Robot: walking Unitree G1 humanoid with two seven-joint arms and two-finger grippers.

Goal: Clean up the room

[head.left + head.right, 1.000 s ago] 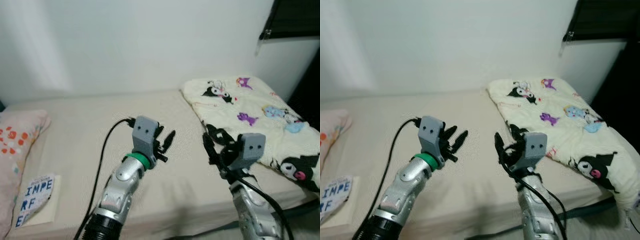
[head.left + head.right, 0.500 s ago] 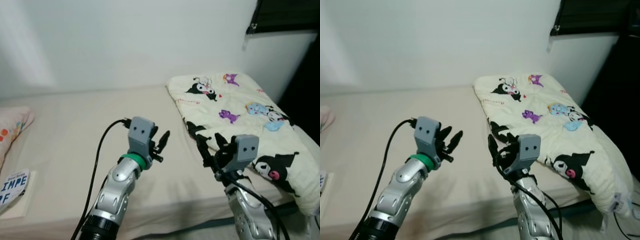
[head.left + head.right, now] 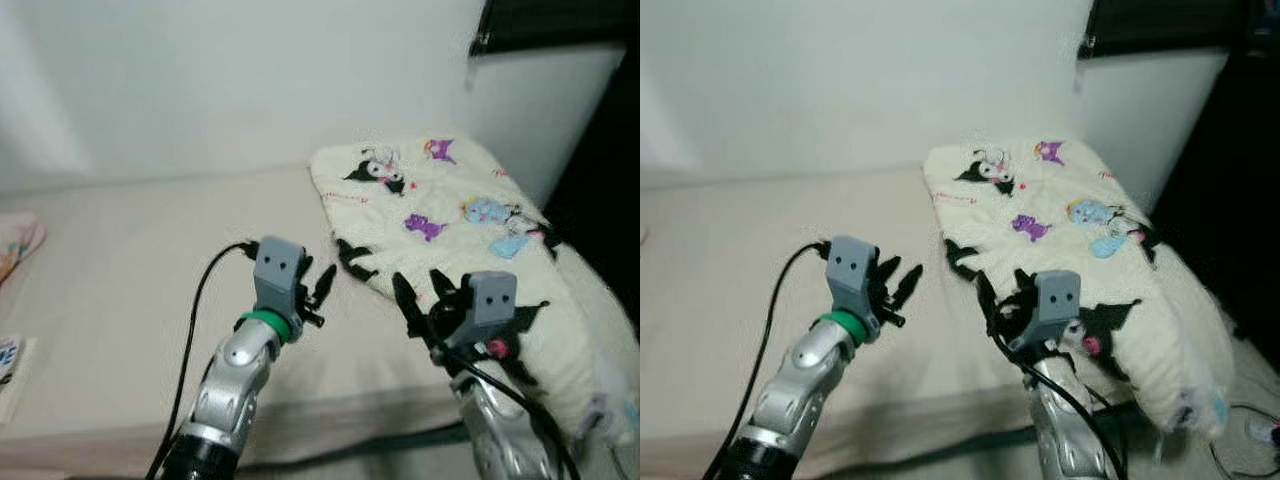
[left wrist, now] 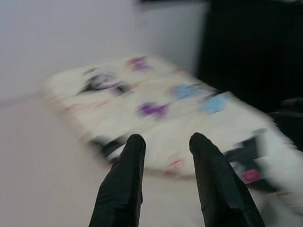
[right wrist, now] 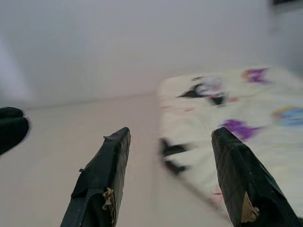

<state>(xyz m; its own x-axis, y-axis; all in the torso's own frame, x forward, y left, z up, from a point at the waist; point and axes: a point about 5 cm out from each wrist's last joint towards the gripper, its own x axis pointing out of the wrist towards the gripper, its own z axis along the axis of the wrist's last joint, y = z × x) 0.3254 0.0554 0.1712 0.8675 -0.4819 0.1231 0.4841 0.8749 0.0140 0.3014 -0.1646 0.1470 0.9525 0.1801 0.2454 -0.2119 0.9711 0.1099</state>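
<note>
The whole view has swung toward the robot's right since a second ago: the pink pillow and the book at the left edge have slid almost out of the picture, and the cartoon blanket now sits nearer the middle. That is the camera turning; nothing on the bed itself appears to have shifted.

At the far left edge, a sliver of the pink pillow (image 3: 22, 243) and a corner of the book (image 3: 10, 362) lie on the bed (image 3: 130, 270), whose beige sheet stretches across to the right along a plain white wall (image 3: 220, 80).

Next comes the robot's left arm, raised over the sheet with a black cable looping behind it. Its left tool (image 3: 318, 293) hangs above the bed with its two black fingers (image 4: 124, 179) parted by a small gap, gripping nothing.

To the right of it, the right tool (image 3: 420, 298) is held up over the near edge of the blanket. Its fingers (image 5: 105, 182) are spread wide and hold nothing.

Farthest right, the cream blanket (image 3: 470, 200), printed with black, purple and blue cartoon characters, lies rumpled on the right end of the bed, its far side drooping over the edge beside a dark area. Both wrist views are blurred.
</note>
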